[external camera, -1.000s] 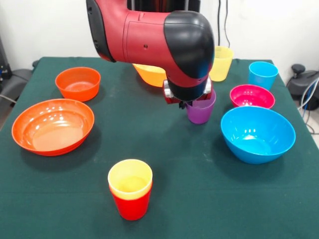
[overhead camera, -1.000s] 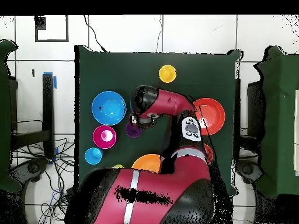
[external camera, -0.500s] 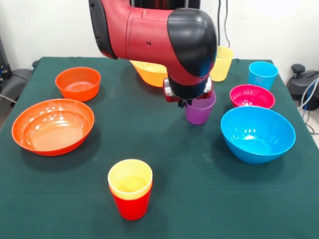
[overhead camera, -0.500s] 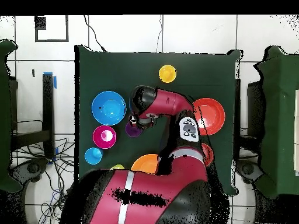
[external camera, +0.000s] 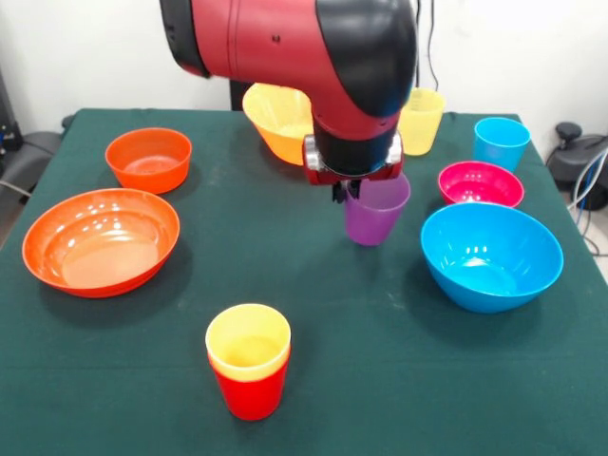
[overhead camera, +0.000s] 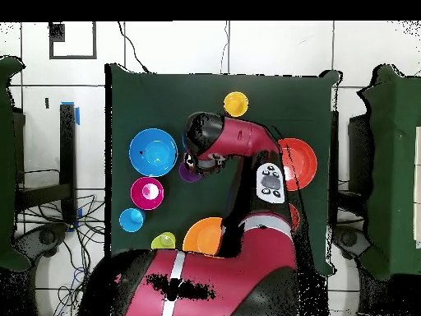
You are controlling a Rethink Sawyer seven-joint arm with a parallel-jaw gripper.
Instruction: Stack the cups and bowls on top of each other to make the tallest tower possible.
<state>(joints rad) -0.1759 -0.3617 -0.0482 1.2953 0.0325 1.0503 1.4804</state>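
My gripper (external camera: pixel 353 193) is shut on the rim of the purple cup (external camera: pixel 374 211) and holds it tilted, lifted off the green table (external camera: pixel 380 380); the overhead view shows the purple cup (overhead camera: pixel 189 172) under my wrist. A yellow-orange cup (external camera: pixel 248 344) sits nested in a red cup (external camera: pixel 249 391) at the front middle; the overhead view shows it (overhead camera: pixel 236 104) too. A pale yellow cup (external camera: pixel 421 121) and a blue cup (external camera: pixel 500 142) stand at the back right. The bowls are large blue (external camera: pixel 490 255), small magenta-pink (external camera: pixel 480 184), large yellow-orange (external camera: pixel 279 122), wide orange (external camera: pixel 100 240) and small orange (external camera: pixel 148 159).
My red arm (overhead camera: pixel 247 148) reaches across the table's middle and hides part of the yellow-orange bowl in the front view. Chairs and cables stand off the table's sides.
The purple cup has come up off the table in my gripper and moved slightly toward the front, now tilted. The arm rose with it. The other cups and bowls have not moved.
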